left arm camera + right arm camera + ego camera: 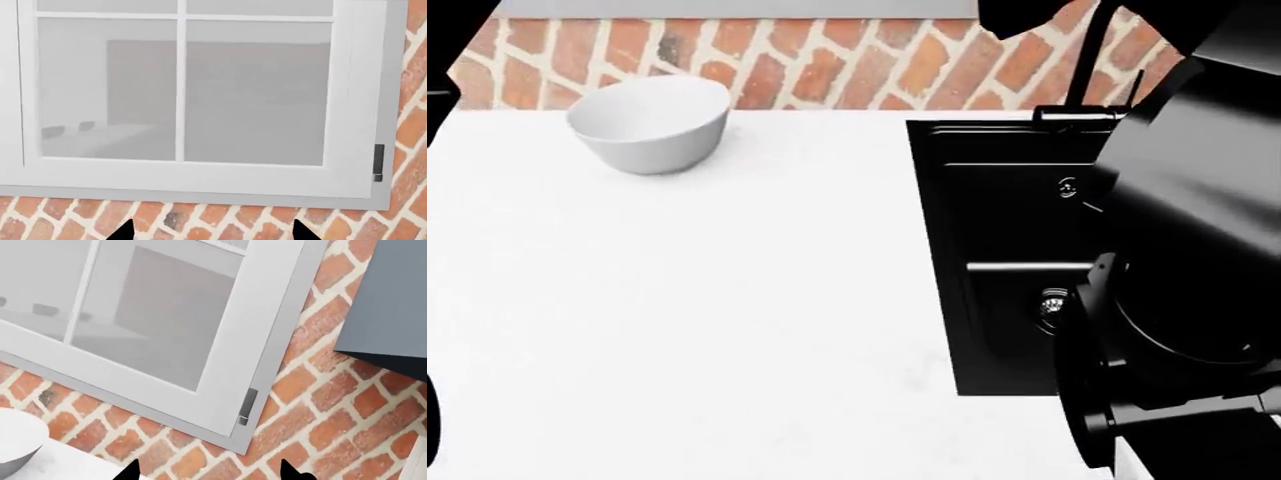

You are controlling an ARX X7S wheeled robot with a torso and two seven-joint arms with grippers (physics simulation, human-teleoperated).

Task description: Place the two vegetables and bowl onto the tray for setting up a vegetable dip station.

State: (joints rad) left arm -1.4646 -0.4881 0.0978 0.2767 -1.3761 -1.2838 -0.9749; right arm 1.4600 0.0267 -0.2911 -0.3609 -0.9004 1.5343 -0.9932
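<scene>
Bowl: white, glossy, upright on the white surface, at the far edge close to the brick wall. It sits level, its opening facing straight up. Nothing touches it. An edge of the same bowl shows in the right wrist view, resting on the surface just below the brickwork.

Sink: black, recessed into the surface, well to the right of the bowl. A drain fitting is visible inside the basin, and a black tap stands behind it near the wall.

Tray, carrot and cucumber: not visible in any view, so their positions cannot be stated.

Left fingers: only two dark tips appear in the left wrist view, spread well apart with nothing between them, so they read as released. They face a white-framed window set in the brick wall, above the bowl's level.

Right fingers: two dark tips likewise show in the right wrist view, separated with nothing held, so released. They point at the same window and wall, with a grey cabinet off to one side.

Right arm: a large black body covering the area over and beside the sink in the head view, well clear of the bowl
</scene>
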